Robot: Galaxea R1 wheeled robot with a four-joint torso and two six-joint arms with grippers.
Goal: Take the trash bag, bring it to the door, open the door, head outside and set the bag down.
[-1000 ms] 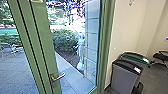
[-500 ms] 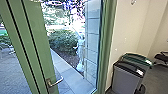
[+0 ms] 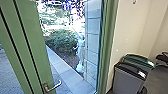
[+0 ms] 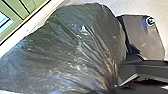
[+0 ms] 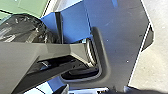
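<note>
Your left end effector holds the bag by its bunched neck — whether the right end effector is wide or narrow, you can't tell. The door stands open; the bin's label — unreadable.

Grey and black robot body, hard-edged and smooth.
The left wrist view shows a broad grey-brown plate with softened corners, a round fitting with a pale ring and bluish centre, and black, angular arm parts. In the right wrist view, a plain grey bar narrows toward a silvery ring; the wide dark panel has a bluish sheen and a black, rounded rim.
</note>
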